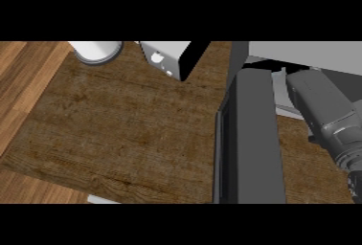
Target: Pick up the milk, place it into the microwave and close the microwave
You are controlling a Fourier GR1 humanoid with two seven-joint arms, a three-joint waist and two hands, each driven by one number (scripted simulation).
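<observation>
The microwave (pixel 311 55) shows as a light grey body at the top right. Its dark grey door (pixel 251 139) stands open, swung out toward me and seen nearly edge-on down the middle right. My right forearm (pixel 325 110) runs along the door's right side, from the microwave's opening down to the right edge. Only a black bit of the right arm near the elbow shows at that edge, and the hand's pose is hidden. I cannot make out the milk anywhere. The left hand is out of sight.
A white round container (pixel 96 50) stands at the counter's far left corner. Beside it stands a white box-like thing (pixel 166 55) with a small emblem. Brown wooden countertop (pixel 120 129) spreads left of the door; lighter wood floor lies beyond its left edge.
</observation>
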